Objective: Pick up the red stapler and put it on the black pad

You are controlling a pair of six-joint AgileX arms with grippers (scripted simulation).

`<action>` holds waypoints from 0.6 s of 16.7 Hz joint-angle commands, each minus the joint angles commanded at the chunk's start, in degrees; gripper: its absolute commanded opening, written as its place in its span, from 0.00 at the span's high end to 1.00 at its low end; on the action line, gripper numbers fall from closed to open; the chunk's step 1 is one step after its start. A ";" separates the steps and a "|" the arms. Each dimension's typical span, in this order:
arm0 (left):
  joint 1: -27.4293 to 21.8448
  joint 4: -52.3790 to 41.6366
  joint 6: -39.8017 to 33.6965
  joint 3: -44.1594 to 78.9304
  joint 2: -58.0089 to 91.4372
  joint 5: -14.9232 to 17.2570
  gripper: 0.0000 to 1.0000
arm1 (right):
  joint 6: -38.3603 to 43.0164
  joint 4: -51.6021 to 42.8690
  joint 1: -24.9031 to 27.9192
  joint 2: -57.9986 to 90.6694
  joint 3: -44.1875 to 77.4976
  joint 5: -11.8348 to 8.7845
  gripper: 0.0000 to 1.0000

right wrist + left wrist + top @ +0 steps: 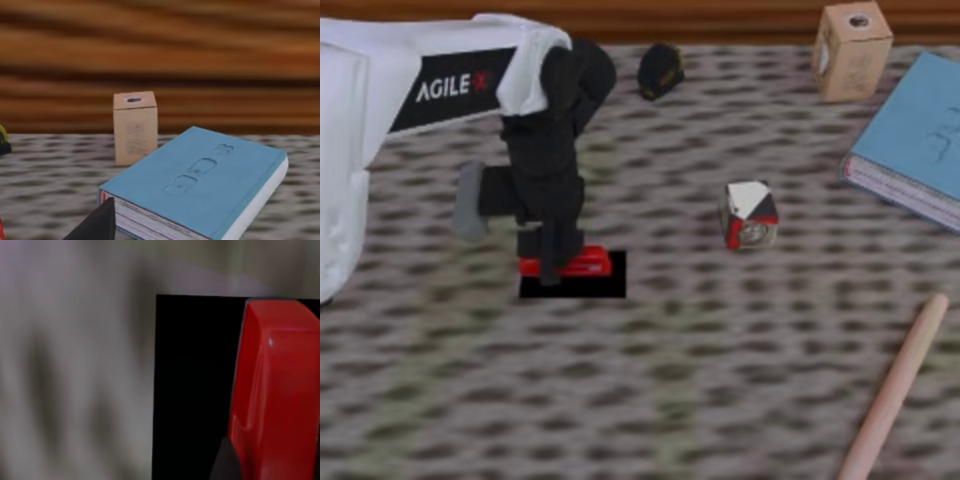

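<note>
Left gripper (552, 268) down on red stapler (588, 263) — over black pad (605, 286)

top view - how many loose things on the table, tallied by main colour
Red: 1, the red stapler
Black: 2, the black pad and a small black object
Blue: 1, a book
Tan: 2, a box and a rod
Mixed red, black and white: 1, a cube
Total: 7
</note>
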 joint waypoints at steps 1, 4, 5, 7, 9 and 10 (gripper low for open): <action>0.00 0.00 0.00 0.00 0.00 0.00 0.40 | 0.00 0.00 0.00 0.00 0.00 0.00 0.00; 0.00 0.00 0.00 0.00 0.00 0.00 0.17 | 0.00 0.00 0.00 0.00 0.00 0.00 0.00; 0.00 0.00 0.00 0.00 0.00 0.00 0.10 | 0.00 0.00 0.00 0.00 0.00 0.00 0.00; 0.00 0.00 0.00 0.00 0.00 0.00 0.00 | 0.00 0.00 0.00 0.00 0.00 0.00 0.00; 0.00 0.00 0.00 0.00 0.00 0.00 0.00 | 0.00 0.00 0.00 0.00 0.00 0.00 0.00; 0.00 0.00 0.00 0.00 0.00 0.00 0.00 | 0.00 0.00 0.00 0.00 0.00 0.00 0.00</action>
